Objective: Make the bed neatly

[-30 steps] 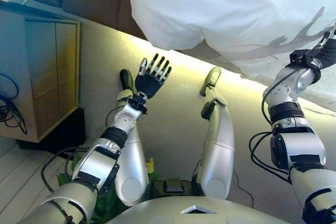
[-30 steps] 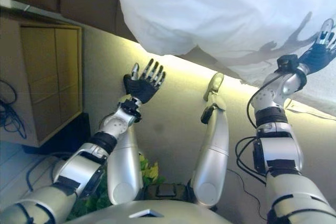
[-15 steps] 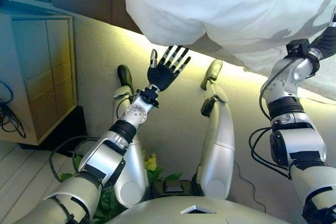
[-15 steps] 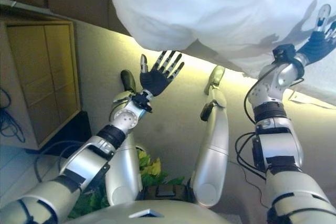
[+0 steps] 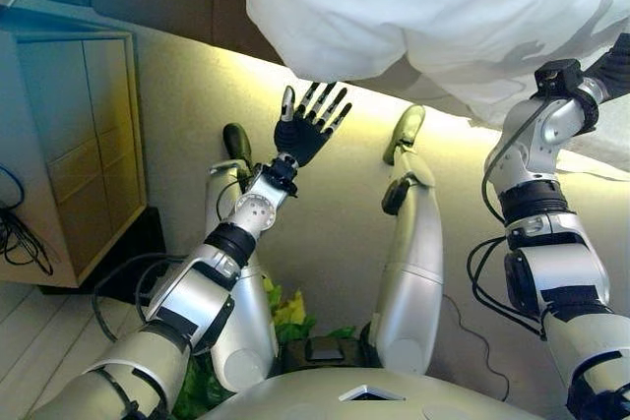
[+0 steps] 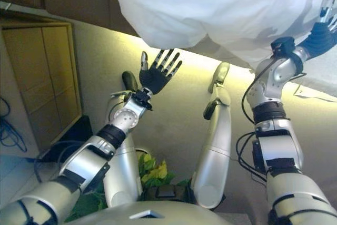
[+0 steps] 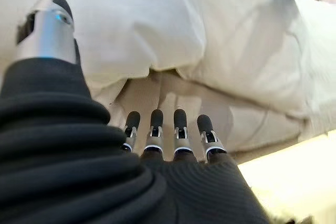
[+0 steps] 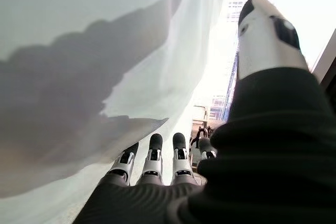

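Hanging white duvet (image 5: 443, 17) running left-right, left robot hand (image 5: 307, 130) splayed, right robot hand (image 6: 320, 30) splayed.

One white duvet (image 5: 433, 7), one cabinet (image 5: 69, 145) (wooden).

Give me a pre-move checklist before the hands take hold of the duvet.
1. Left hand open, fingers straight: ok.
2. Left hand clear of the duvet, just below its hanging edge: ok.
3. Right hand open against the duvet: ok.
4. Right hand has cloth pinched: not ok, fingers straight in the right wrist view.
5. Cabinet clear of the left arm: ok.
6. Duvet lying flat further up the bed: cannot tell.
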You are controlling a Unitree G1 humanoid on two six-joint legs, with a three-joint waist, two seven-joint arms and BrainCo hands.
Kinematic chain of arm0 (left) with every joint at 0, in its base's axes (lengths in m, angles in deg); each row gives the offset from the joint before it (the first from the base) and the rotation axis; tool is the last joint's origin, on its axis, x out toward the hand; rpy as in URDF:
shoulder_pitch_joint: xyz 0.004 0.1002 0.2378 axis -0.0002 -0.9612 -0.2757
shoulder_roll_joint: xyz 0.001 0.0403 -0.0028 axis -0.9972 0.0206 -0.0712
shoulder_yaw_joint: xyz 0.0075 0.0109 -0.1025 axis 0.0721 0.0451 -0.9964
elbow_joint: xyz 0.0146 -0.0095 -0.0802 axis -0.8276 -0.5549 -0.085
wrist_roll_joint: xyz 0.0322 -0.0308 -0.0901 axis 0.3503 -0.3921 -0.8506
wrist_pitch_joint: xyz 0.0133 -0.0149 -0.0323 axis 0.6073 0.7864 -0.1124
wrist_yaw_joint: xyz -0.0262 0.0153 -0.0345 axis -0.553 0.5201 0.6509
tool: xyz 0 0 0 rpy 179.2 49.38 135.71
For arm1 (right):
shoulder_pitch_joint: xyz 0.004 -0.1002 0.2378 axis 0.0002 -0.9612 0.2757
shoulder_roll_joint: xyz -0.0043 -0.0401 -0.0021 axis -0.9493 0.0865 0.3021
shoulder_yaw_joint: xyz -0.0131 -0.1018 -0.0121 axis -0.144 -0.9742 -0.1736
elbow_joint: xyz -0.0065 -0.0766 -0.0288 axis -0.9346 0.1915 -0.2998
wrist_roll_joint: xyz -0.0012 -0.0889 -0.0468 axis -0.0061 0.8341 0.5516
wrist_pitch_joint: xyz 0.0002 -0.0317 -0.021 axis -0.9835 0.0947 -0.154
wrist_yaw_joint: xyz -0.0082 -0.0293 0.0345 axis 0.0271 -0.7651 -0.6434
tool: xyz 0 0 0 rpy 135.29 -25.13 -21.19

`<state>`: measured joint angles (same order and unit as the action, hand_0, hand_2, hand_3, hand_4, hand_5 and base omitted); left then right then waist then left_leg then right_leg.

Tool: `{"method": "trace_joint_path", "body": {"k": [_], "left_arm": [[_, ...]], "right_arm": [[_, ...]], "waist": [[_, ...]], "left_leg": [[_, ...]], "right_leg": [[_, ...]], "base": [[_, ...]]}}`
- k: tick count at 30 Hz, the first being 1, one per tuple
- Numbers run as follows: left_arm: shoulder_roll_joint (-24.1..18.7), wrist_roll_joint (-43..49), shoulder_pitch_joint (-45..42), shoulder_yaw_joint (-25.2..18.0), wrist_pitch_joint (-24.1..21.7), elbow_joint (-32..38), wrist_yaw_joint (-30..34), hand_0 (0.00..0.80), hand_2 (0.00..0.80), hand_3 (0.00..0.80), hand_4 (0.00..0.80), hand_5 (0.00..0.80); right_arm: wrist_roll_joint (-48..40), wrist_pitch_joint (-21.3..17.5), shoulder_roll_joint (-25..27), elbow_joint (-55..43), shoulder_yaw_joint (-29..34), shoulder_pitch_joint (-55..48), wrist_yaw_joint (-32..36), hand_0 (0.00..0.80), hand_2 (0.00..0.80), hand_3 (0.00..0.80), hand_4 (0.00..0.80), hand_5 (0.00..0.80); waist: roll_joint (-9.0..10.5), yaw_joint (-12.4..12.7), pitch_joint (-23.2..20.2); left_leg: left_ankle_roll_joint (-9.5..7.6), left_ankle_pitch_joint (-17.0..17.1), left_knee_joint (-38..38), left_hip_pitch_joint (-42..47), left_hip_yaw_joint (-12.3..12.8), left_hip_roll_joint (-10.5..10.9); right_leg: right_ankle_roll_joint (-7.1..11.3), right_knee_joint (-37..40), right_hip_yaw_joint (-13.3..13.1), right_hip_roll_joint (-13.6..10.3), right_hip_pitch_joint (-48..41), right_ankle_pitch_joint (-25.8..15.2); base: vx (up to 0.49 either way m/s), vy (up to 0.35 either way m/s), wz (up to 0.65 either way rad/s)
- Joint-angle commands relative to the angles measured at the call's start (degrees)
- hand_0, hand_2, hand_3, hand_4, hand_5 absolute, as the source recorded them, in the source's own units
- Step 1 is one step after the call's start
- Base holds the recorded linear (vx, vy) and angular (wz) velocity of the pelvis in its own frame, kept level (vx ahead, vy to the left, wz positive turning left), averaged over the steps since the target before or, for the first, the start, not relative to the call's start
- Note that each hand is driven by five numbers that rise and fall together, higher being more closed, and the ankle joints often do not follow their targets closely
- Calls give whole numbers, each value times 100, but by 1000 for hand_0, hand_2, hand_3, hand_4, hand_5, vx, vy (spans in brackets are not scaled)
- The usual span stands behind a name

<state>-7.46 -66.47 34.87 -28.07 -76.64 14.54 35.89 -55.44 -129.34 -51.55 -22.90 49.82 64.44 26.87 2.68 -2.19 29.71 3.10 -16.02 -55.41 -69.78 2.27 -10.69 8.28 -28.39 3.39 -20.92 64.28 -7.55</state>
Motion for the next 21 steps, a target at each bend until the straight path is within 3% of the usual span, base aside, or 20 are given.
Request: {"method": "trace_joint_path", "body": {"k": [1,6,20,21], "left_arm": [[165,267,347,-302,-61,-42,16,0,0,0,0,0],[-6,131,565,-494,25,-62,41,0,0,0,0,0],[-165,-277,663,-557,-41,85,591,0,0,0,0,0],[-169,-278,656,-546,-58,110,622,602,602,602,602,602]], "right_arm": [[471,-105,377,-366,-9,76,-99,0,0,0,0,0],[489,164,464,-472,0,146,-49,0,0,0,0,0],[181,283,756,-571,24,85,320,0,0,0,0,0],[175,288,760,-580,25,84,323,0,0,0,0,0]], "waist": [[-335,-103,8],[-353,-150,8],[-351,-245,8],[-349,-243,8]], "left_leg": [[-362,233,336,-9,77,193],[-366,73,108,-55,99,192],[-355,-89,-2,52,170,174],[-359,-100,-7,54,171,171]], "right_leg": [[-40,-1228,57,-16,169,715],[-47,-1322,-75,-39,265,699],[-63,-1281,-197,-42,229,719],[-67,-1280,-195,-44,229,722]], "base": [[27,137,-8],[25,84,-15],[26,40,-6],[28,20,-5]]}}
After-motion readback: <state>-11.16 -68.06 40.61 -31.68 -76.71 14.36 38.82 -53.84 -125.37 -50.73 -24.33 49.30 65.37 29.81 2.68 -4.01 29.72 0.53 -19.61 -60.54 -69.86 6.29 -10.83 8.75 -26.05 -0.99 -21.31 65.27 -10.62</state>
